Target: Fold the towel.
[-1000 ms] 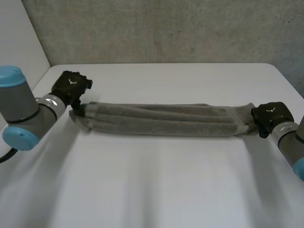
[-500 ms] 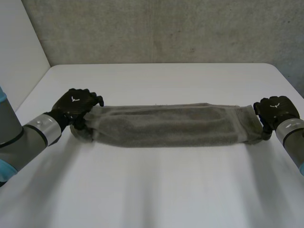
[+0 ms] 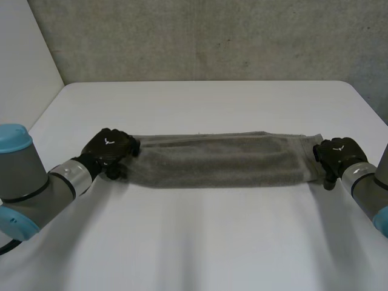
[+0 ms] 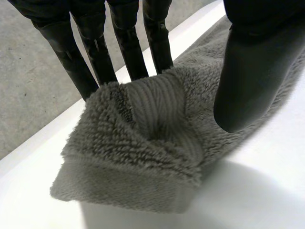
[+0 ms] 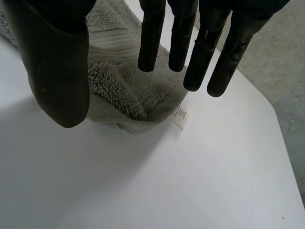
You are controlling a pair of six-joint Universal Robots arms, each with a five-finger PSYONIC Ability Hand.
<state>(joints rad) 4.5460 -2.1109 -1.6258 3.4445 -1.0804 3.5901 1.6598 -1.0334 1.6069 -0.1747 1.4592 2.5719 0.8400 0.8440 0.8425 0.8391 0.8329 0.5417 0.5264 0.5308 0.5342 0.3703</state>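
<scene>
A grey towel (image 3: 218,160), folded into a long strip, lies across the white table (image 3: 194,242). My left hand (image 3: 112,148) is at its left end. In the left wrist view the fingers (image 4: 95,52) stand straight behind the bunched towel end (image 4: 143,143) and the thumb hangs over its near edge, with the hand partly closed. My right hand (image 3: 336,157) is at the right end. Its straight fingers (image 5: 209,52) and thumb hover just above that towel end (image 5: 124,90) without holding it, open.
A small white label (image 5: 180,114) sticks out of the towel's right end. A grey wall (image 3: 200,36) rises behind the table's far edge. Bare tabletop lies in front of and behind the strip.
The towel went from a stretched, bunched roll to a flatter strip on the table. Both hands came down and slightly inward at its ends, and the right hand let go.
</scene>
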